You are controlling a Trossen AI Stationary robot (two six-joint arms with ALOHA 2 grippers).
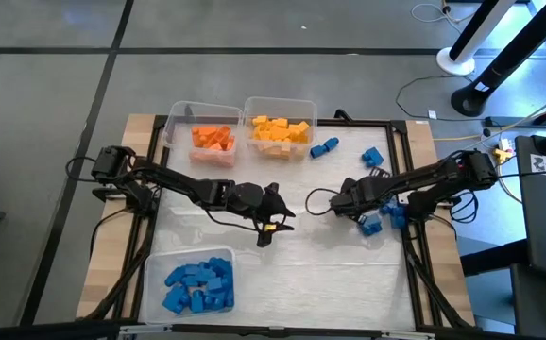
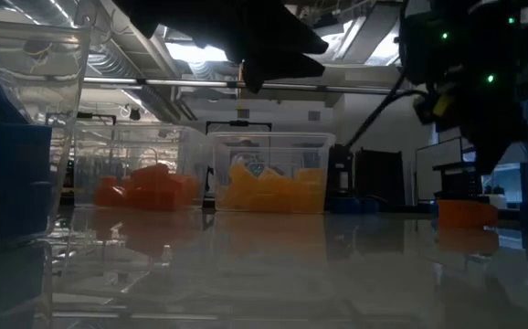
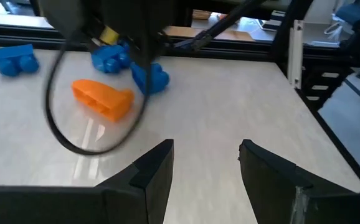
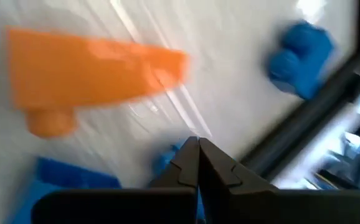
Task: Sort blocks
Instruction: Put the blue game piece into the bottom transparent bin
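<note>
Sitting on the white table top (image 1: 282,255) with a black frame around it: three clear plastic bins. Holding small orange plastic bricks (image 1: 213,138): the bin (image 1: 180,115) at the far edge. Touching that bin's side and holding yellow bricks (image 1: 281,130): a second clear bin (image 1: 279,102). Sitting at the near edge, well apart from the orange bin, and holding blue bricks (image 1: 199,286): the third clear bin (image 1: 157,261). Lying loose on the table, to the side of the yellow bin: blue bricks (image 1: 324,146) and (image 1: 374,156), with more blue ones (image 1: 383,219) bunched farther from it, under the right arm. Lying near that bunch: one loose orange brick (image 3: 103,99), also showing in the right wrist view (image 4: 80,68). Hanging over the middle of the table, between the orange bin and the blue bin: the left gripper (image 1: 267,229), fingers (image 3: 152,171) standing apart and holding nothing. Reaching in above the loose blue bunch: the right gripper (image 1: 341,206), fingertips (image 4: 195,152) pressed together with nothing between them.
</note>
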